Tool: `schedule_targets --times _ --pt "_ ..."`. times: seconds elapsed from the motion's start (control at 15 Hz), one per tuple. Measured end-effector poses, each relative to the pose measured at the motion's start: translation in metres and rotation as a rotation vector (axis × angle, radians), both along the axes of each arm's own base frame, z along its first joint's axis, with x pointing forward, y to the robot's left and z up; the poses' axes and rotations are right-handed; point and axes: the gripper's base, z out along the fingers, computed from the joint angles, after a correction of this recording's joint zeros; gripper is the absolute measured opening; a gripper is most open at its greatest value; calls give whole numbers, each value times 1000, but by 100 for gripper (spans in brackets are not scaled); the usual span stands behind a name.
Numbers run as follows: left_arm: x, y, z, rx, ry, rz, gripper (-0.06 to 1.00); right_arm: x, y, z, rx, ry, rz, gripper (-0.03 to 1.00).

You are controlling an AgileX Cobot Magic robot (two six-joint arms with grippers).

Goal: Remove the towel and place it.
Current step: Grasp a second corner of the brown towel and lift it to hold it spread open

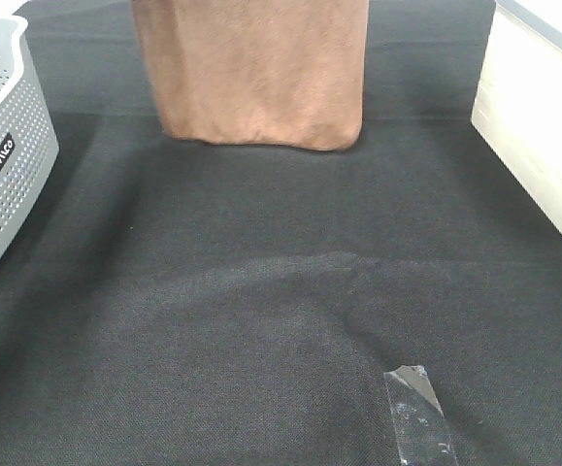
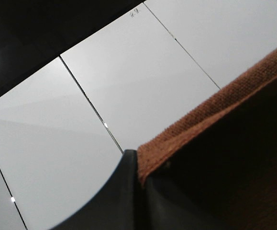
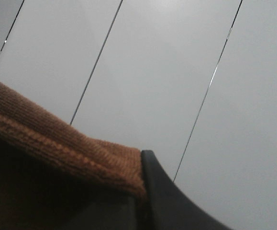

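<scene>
The black-clothed table (image 1: pixel 261 320) spreads under the towel (image 1: pixel 251 68), which hangs as a brown sheet at the far middle, its lower hem at or just above the cloth (contact is hard to judge). A white bin (image 1: pixel 543 126) stands on the right, a grey perforated basket (image 1: pixel 9 165) on the left. The left gripper (image 2: pixel 139 177) is clamped on the stitched top edge at one end, the right gripper (image 3: pixel 140 196) at the other. Doing this well probably means moving both arms level and evenly spaced so nothing sags, then laying it down hem first. A tape strip (image 1: pixel 418 413) lies near the front.
</scene>
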Motion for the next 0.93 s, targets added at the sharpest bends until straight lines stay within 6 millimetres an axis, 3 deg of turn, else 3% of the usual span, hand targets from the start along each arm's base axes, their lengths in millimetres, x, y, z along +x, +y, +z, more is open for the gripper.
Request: schedule_targets --times 0.2,0.33,0.4,0.47,0.67,0.73,0.93 --pt "3 1 -4 3 49 11 1 1 0 -3 -7 31 -5 0" --pt "8 0 -12 -12 170 32 1 3 0 -10 -5 114 -10 0" --pt "12 -3 -22 -15 283 60 1 5 -1 -16 3 187 -14 0" --pt "15 -13 -44 -48 548 90 1 6 -2 -31 46 382 -21 0" --pt "6 -27 -82 -33 1006 101 1 -2 -7 -56 35 736 -53 0" --pt "-1 -31 -88 -33 1120 90 1 -10 -9 -61 15 855 -66 0" --pt "-24 -36 -86 -34 1355 70 1 -37 -17 -51 -23 1055 -86 0"
